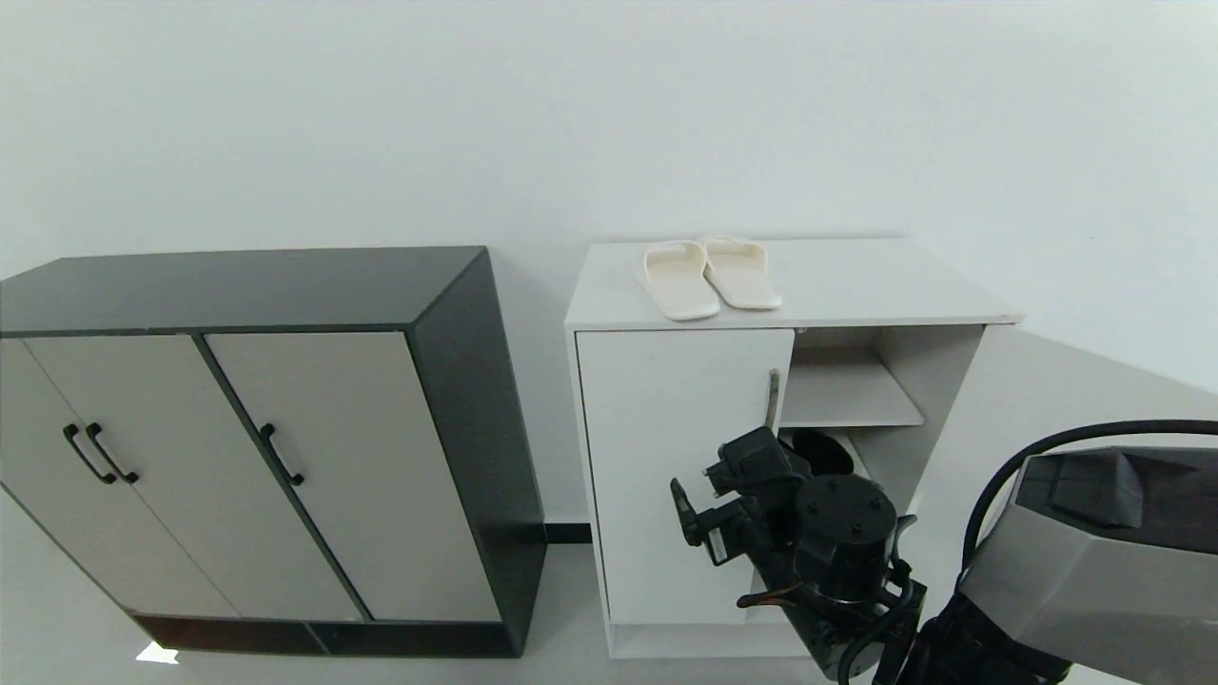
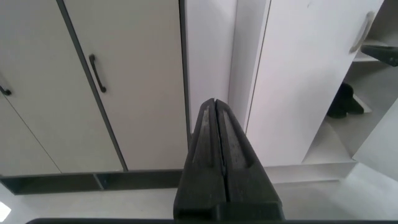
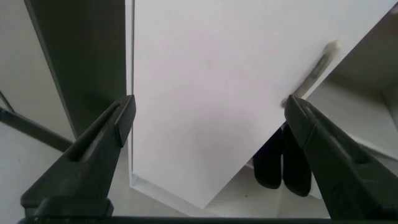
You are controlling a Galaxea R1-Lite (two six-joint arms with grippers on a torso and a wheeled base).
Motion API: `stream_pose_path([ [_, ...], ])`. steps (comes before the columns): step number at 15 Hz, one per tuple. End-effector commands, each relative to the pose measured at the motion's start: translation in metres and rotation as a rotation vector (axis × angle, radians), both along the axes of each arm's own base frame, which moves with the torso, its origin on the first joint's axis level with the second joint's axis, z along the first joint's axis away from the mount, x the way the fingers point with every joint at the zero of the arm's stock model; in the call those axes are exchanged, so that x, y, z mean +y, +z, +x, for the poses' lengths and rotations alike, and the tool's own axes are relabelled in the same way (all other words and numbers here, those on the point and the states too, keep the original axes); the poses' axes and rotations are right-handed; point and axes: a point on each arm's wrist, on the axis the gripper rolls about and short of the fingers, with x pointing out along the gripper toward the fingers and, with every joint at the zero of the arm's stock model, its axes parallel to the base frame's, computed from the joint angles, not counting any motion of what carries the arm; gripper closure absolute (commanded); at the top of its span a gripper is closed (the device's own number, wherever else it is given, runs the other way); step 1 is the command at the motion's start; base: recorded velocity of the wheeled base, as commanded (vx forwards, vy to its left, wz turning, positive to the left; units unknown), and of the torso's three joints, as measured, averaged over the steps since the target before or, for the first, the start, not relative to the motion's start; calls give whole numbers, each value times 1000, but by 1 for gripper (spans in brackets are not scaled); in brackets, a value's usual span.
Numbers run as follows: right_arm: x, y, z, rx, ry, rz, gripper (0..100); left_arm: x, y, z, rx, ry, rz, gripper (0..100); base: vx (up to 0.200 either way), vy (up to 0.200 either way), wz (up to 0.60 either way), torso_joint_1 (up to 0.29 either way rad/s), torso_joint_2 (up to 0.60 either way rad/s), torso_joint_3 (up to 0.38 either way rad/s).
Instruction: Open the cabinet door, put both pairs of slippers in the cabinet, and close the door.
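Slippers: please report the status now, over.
Left gripper jaws shut, right gripper jaws open before the closed door. Black pair inside white cabinet, cream pair on its top. Right side open.

A pair of cream foam slippers (image 1: 710,276) lay atop the white wooden cabinet (image 1: 875,281). A pair of black slippers (image 1: 824,450) lay inside, below its white shelf (image 1: 847,392).

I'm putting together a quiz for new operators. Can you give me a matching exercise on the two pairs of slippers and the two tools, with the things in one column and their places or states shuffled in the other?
Things:
1. cream slippers
2. black slippers
3. left tool
4. right tool

Places or states:
a. open
b. inside the white cabinet
c. shut
d. on top of the white cabinet

Pairs: 1-d, 2-b, 3-c, 4-a.
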Motion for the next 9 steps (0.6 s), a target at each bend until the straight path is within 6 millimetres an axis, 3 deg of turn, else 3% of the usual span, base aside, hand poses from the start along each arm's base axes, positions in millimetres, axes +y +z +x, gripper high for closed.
stream_pose_path([
  [1, 0, -1, -1, 3, 1, -2, 0, 0, 0, 0, 2, 2, 0, 100, 0, 0, 0, 217, -525, -315],
  [9, -2, -3, -3, 4, 4, -3, 0, 0, 0, 0, 2, 0, 4, 100, 0, 0, 0, 245, -568, -325],
])
